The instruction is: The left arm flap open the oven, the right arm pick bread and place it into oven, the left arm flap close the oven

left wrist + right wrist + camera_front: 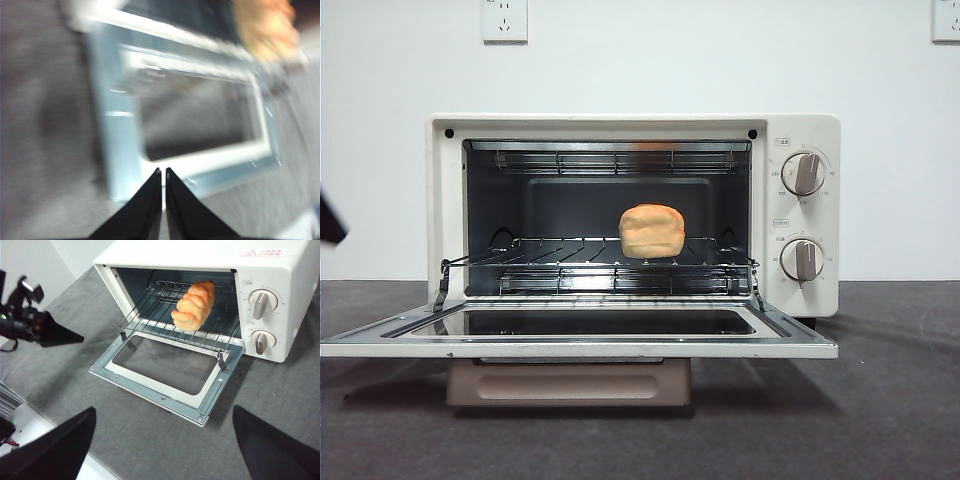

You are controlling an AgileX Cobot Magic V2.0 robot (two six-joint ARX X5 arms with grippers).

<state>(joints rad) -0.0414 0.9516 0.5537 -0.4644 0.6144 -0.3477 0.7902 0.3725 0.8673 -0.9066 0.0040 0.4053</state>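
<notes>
Golden ridged bread (195,305) lies on the oven (280,300) rack, door down. Left tool (163,176), jaws together and empty, hovers beside the door. Right tool (162,440), jaws wide apart and empty, is well clear of the bread.

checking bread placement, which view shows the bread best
The right wrist view: the bread lies whole on the wire rack, seen from above. The front view shows only its end; the left wrist view, an orange blur.
</notes>
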